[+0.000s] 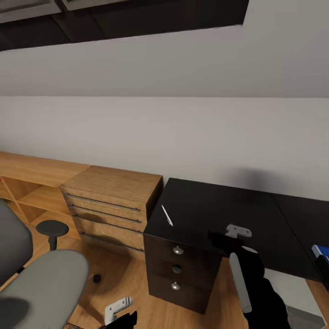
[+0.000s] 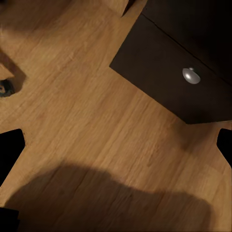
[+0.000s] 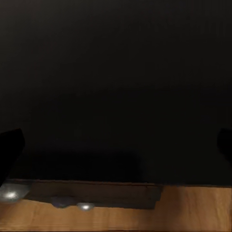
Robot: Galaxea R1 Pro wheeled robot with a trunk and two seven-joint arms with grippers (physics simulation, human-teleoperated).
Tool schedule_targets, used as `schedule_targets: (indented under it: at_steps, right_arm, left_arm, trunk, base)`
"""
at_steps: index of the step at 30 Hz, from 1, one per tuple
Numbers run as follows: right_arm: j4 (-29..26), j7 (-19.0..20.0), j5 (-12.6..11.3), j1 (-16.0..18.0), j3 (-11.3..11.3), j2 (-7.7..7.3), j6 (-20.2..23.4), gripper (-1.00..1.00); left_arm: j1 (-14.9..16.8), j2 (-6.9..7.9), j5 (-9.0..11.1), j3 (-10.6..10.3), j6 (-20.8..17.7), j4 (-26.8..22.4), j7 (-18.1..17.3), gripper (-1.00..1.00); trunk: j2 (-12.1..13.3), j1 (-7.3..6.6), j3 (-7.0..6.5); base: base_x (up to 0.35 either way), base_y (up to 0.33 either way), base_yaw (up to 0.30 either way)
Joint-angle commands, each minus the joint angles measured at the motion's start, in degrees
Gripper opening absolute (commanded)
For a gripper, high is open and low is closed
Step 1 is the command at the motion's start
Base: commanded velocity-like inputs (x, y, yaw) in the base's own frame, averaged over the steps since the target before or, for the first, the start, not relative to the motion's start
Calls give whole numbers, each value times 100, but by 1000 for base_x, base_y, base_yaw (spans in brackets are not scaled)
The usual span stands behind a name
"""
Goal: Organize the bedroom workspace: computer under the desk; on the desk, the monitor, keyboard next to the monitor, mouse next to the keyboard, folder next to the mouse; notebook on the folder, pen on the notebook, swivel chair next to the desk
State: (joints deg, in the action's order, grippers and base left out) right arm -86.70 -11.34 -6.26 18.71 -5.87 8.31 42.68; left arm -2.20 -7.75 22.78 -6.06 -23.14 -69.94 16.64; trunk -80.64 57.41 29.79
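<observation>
Along the sloped grey wall, the long glossy black worktop (image 1: 219, 214) is running off to the robot's right, its dark drawer block with three silver knobs (image 1: 176, 267) standing at the near left end beside a low oak drawer unit (image 1: 112, 201). At the head view's lower left the grey swivel chair (image 1: 41, 283) is sitting on the wood-plank floor (image 1: 123, 278), well apart from the worktop, its seat showing bare from this angle. A slim white pen-like stick (image 1: 167, 215) is lying on the worktop near its left edge, its long axis running from the wall towards the robot, slightly aslant. A corner of the bright-blue folder (image 1: 321, 252) is showing at the worktop's far right edge.

The right gripper (image 1: 237, 232) is hovering over the worktop, just to the right of the white stick and clearly the nearer one to it; its fingers are standing wide apart and holding nothing. The left gripper (image 1: 119, 310) is hanging low over the floor beside the drawer block, likewise spread and empty.
</observation>
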Motion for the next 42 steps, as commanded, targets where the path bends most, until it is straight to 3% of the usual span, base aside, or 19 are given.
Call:
schedule_targets:
  at_steps: [1, 7, 12, 16, 42]
  right_arm:
    - [13, -41, -37, 4, 2, 1, 14, 100]
    - [116, -46, 170, 4, 225, -11, -69, 100]
    - [422, -70, 709, 2, 720, -9, -245, 100]
    - [578, -77, 990, 3, 880, -5, -460, 100]
    - [688, -84, 1048, 3, 930, 3, -511, 100]
  left_arm:
    - [1, 1, 60, -9, -15, -11, 50, 100]
    - [1, 1, 60, -9, -15, -11, 50, 100]
    - [1, 1, 60, -9, -15, -11, 50, 100]
    - [1, 1, 60, -9, -15, -11, 50, 100]
    - [1, 1, 60, -9, -15, -11, 50, 100]
  trunk:
    - [-3, 0, 9]
    - [-3, 0, 36]
    - [-3, 0, 59]
    - [-3, 0, 78]
    - [-3, 0, 210]
  base:
    - [0, 0, 263]
    - [0, 0, 261]
    - [0, 0, 260]
    - [0, 0, 256]
    - [0, 0, 231]
